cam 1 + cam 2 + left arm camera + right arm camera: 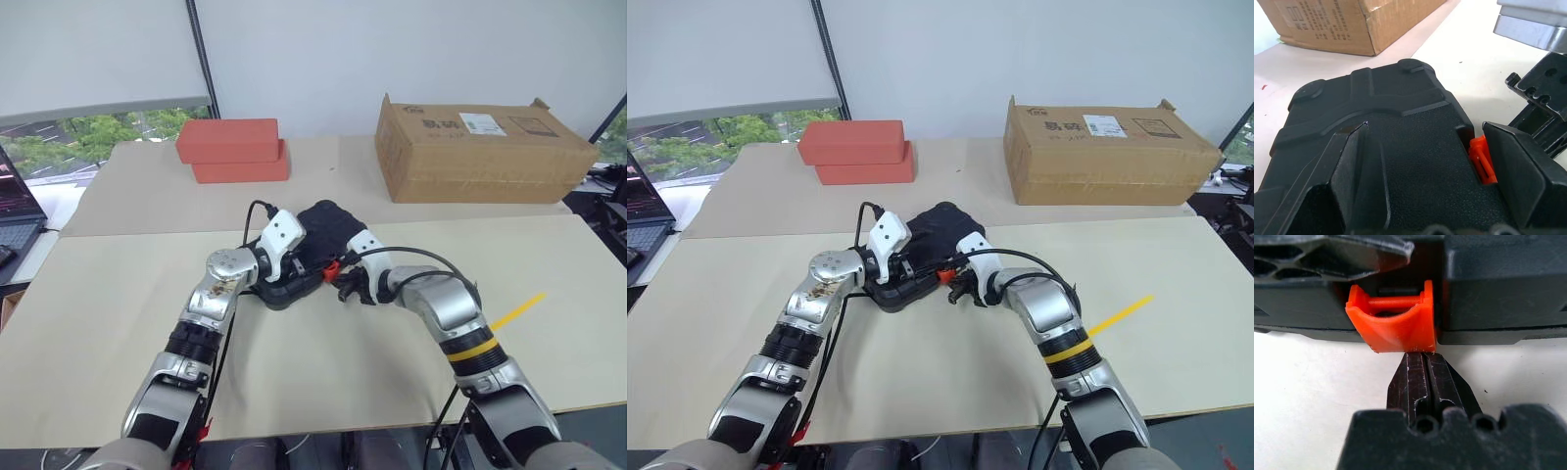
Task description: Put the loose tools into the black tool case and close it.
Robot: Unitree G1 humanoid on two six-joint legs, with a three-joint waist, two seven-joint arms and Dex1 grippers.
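The black tool case (328,223) lies shut in the middle of the table, its ribbed shell up and its small orange latch (1391,323) on the near side. My left gripper (1425,127) is open, its fingers (1518,166) spread over the lid, one just beside the latch (1481,159). My right gripper (1419,357) is shut, and its closed tips touch the lower edge of the latch from the near side. In the head views it sits at the case's front right (345,284). The loose tools are out of view.
A brown cardboard box (480,147) stands at the back right. Two stacked red-orange blocks (233,149) are at the back left. A laptop (15,220) sits off the table's left edge. A yellow strip (516,311) marks the table on the right.
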